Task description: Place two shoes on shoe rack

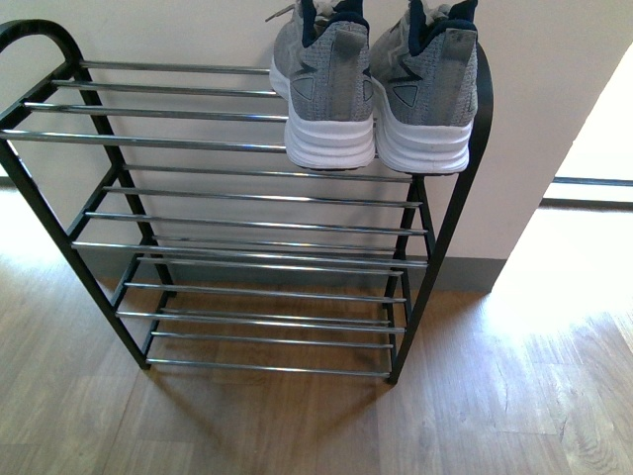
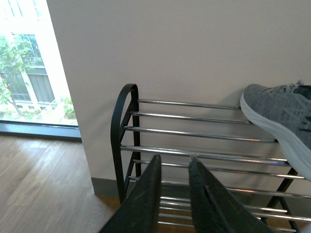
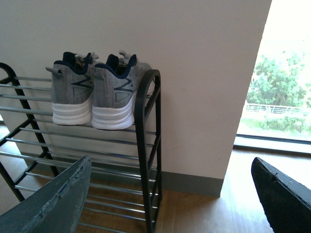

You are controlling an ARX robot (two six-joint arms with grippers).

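Two grey knit shoes (image 1: 326,84) (image 1: 425,89) with white soles stand side by side, heels toward me, on the top tier of the shoe rack (image 1: 247,228) at its right end. The right wrist view shows the same pair (image 3: 73,94) (image 3: 114,99) beside the rack's black side frame (image 3: 146,145). My right gripper (image 3: 170,194) is open and empty, well back from the rack. My left gripper (image 2: 174,167) is shut with nothing in it, pointing at the rack's left end (image 2: 124,141); one shoe (image 2: 282,116) shows at the edge. Neither arm appears in the front view.
The rack stands against a pale wall (image 1: 178,30) with a grey skirting board (image 1: 465,272), on wooden floor (image 1: 297,426). Its lower tiers hold nothing. Bright floor-level windows lie to either side (image 2: 29,73) (image 3: 282,87).
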